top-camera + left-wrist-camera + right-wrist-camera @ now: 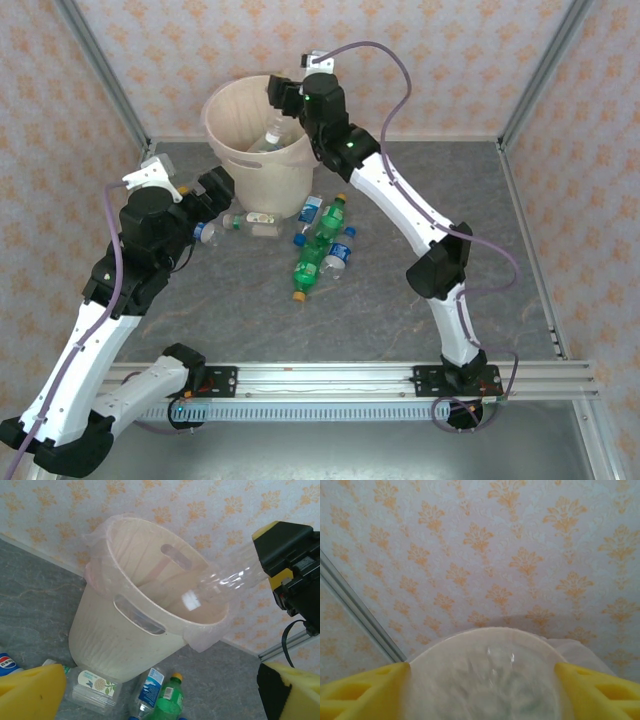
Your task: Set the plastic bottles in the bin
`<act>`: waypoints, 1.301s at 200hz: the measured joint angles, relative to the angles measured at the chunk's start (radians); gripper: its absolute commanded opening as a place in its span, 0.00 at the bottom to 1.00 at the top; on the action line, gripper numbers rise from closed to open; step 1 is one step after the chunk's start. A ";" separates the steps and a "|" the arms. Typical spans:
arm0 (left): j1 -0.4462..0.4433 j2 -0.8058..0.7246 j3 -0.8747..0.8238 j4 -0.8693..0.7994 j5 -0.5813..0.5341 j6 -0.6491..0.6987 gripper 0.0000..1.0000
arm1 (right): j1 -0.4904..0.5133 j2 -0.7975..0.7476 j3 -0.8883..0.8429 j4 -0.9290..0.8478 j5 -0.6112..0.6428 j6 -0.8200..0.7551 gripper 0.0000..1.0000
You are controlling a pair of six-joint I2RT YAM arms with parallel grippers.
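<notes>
Grey marbled tabletop [250, 320]; orange-patterned wallpaper walls [470, 60]. Left gripper [218, 188]: fully spread, empty. Right gripper [480, 680]: clear plastic bottle [225, 580] between fingers over cream round bin [115, 645]; grip uncertain.

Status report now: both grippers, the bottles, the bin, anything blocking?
Left gripper open, empty, near the bin. Right gripper above bin, clear bottle between its fingers, grip uncertain. Several bottles on table beside bin. Nothing blocking.

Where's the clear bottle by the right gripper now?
Top view: the clear bottle is over the mouth of the bin, far back and left of centre, just under the right gripper.
</notes>
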State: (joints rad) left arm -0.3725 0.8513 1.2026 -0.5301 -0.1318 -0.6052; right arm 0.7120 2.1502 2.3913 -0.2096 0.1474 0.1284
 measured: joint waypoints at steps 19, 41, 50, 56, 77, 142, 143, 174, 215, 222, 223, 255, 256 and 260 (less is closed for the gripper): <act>0.000 0.002 0.000 0.000 0.000 0.001 0.99 | 0.007 0.000 0.012 -0.006 0.013 -0.015 1.00; 0.000 0.012 0.000 0.002 0.000 0.001 0.99 | 0.010 -0.001 0.020 -0.008 0.019 -0.024 1.00; 0.000 0.021 0.000 0.002 0.000 0.001 0.99 | 0.010 -0.002 0.021 -0.013 0.021 -0.025 1.00; 0.000 0.028 0.000 0.002 0.000 0.001 0.99 | 0.010 -0.003 0.021 -0.018 0.021 -0.025 1.00; 0.000 0.055 0.000 0.003 0.000 0.001 0.99 | 0.010 -0.016 0.021 -0.042 0.021 -0.024 1.00; 0.000 0.089 -0.036 0.027 -0.011 0.003 0.99 | 0.012 -0.227 -0.148 -0.090 0.008 0.013 1.00; 0.000 0.090 -0.037 0.027 -0.011 0.003 0.99 | 0.012 -0.231 -0.152 -0.090 0.008 0.014 1.00; 0.013 0.125 -0.065 0.032 -0.019 0.003 0.99 | 0.012 -0.381 -0.350 -0.077 -0.001 0.054 1.00; 0.118 0.148 -0.092 0.045 -0.026 0.000 0.99 | 0.013 -0.597 -0.693 -0.027 -0.006 0.110 1.00; 0.148 0.152 -0.093 0.046 -0.021 -0.001 0.99 | 0.013 -0.649 -0.770 -0.014 -0.004 0.122 1.00; 0.151 0.153 -0.093 0.046 -0.019 -0.001 0.99 | 0.014 -0.654 -0.778 -0.014 -0.005 0.124 1.00; 0.254 0.194 -0.101 0.049 0.014 -0.008 0.97 | 0.014 -0.842 -0.992 0.001 0.018 0.173 1.00; 0.257 0.196 -0.103 0.049 0.016 -0.008 0.97 | 0.014 -0.844 -0.994 0.001 0.019 0.174 1.00; 0.263 0.201 -0.108 0.050 0.020 -0.010 0.97 | 0.014 -0.861 -1.005 0.002 0.022 0.180 1.00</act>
State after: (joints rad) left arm -0.1093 1.0527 1.0943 -0.4797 -0.1120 -0.6151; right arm 0.7261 1.2896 1.3861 -0.2081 0.1696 0.3084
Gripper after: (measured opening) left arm 0.979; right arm 0.996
